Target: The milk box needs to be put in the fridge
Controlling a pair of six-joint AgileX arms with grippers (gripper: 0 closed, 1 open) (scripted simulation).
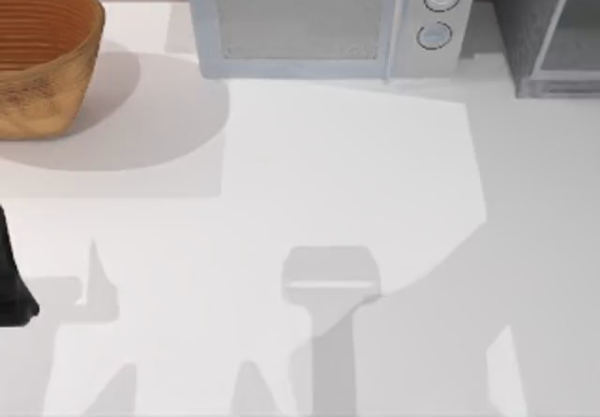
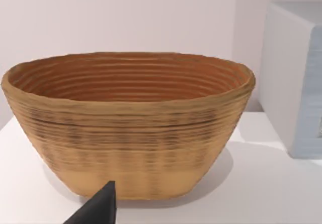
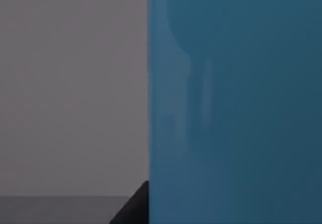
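Observation:
The milk box (image 3: pixel 234 103) is seen very close in the right wrist view as a flat blue face. One dark fingertip (image 3: pixel 137 204) of my right gripper lies against the box's edge, with a plain grey surface behind. The fridge (image 1: pixel 548 28) stands at the back right corner of the table, with a speckled dark-grey side and a pale door frame. My left arm (image 1: pixel 13 286) is parked at the table's left edge, and one of its dark fingertips (image 2: pixel 100 206) points toward the basket.
A woven brown basket (image 1: pixel 42 56) sits at the back left. A light-grey microwave (image 1: pixel 323 19) with two round knobs stands at the back centre, left of the fridge. Arm shadows fall across the white tabletop (image 1: pixel 356 173).

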